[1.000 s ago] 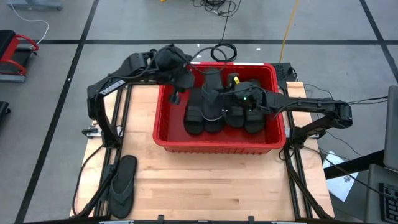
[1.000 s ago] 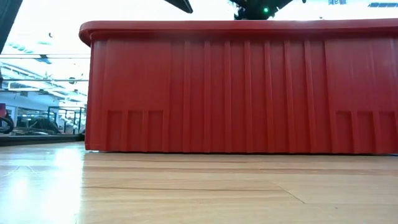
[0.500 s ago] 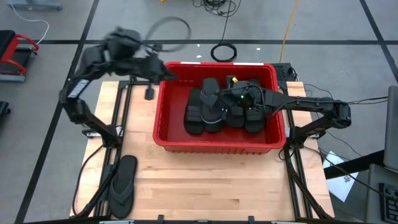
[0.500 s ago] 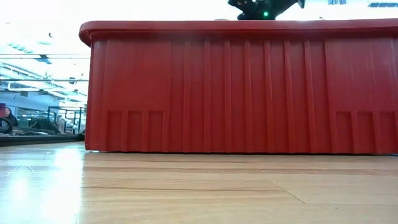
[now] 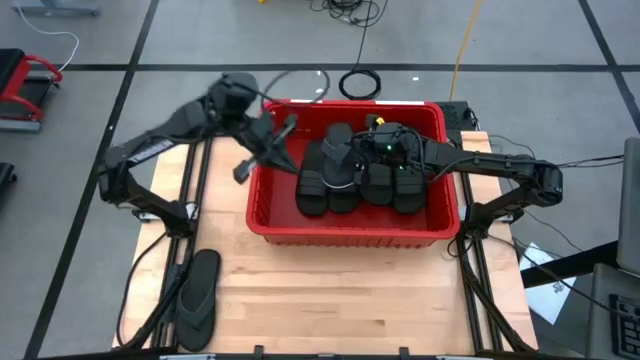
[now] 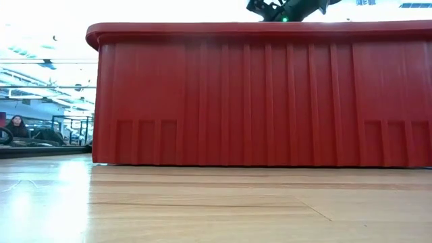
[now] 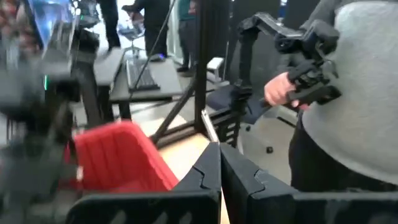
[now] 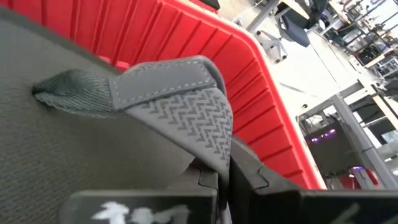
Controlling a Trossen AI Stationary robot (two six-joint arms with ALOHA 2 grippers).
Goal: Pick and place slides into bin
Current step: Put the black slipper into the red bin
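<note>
The red bin (image 5: 262,215) stands at the table's middle, and several black slides (image 5: 375,185) lie side by side in it. My right gripper (image 8: 225,177) reaches in from the right and is shut on a greyer thong flip-flop (image 5: 338,155) above that row. My left gripper (image 5: 268,148) hovers over the bin's left wall near the far corner, shut and empty (image 7: 221,171). Another flip-flop (image 5: 198,297) lies flat on the table at the near left. My right gripper pinches the flip-flop's grey chevron-patterned thong strap (image 8: 208,134) between its two fingers. They come in from the table's right, slanting a little downward. The sole (image 8: 68,155) spreads out below and beside the strap. Whether it is clear of the slides beneath, I cannot tell.
In the low view the bin's near wall (image 6: 270,101) fills most of the picture, with bare wood in front of it. Beyond the table, the left wrist view shows a person in grey (image 7: 348,106) holding a hand controller. Cables lie on the floor behind the bin (image 5: 358,82).
My left gripper has swung out of the bin over its left wall, toward the table's left edge, then come partway back to the rim. It has tipped up and rolled on the way. My right gripper has edged slightly toward the far left with the flip-flop.
</note>
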